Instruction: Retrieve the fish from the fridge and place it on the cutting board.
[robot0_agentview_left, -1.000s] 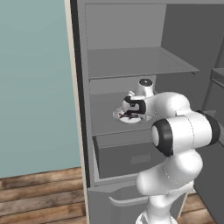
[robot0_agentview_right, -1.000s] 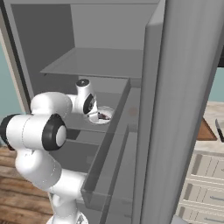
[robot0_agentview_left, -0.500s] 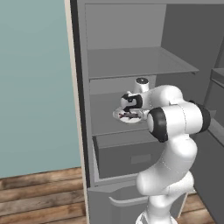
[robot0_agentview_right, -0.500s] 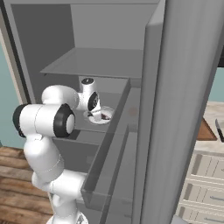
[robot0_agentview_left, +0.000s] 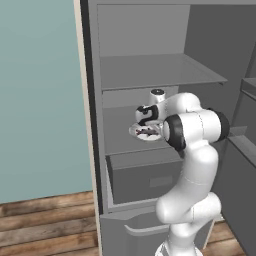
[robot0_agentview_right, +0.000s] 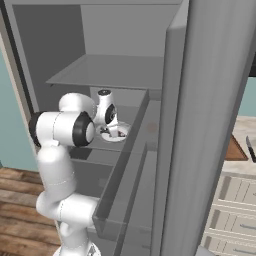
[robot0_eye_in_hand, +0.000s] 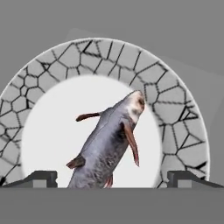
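White rounded arm (robot0_agentview_left: 192, 165), dark joint bands

A round white plate (robot0_eye_in_hand: 52, 131) with a cracked-mosaic rim lies flat; in the left base view the plate (robot0_agentview_left: 137, 132) is small and partly hidden. A teal wall (robot0_agentview_left: 40, 100) stands at the left, above a wooden plank floor (robot0_agentview_left: 45, 225). In the right base view, the floor (robot0_agentview_right: 15, 200) shows at lower left. At the far right sits a pale worktop (robot0_agentview_right: 245, 167) carrying a slim dark knife (robot0_agentview_right: 251, 149) over white drawers (robot0_agentview_right: 235, 210).
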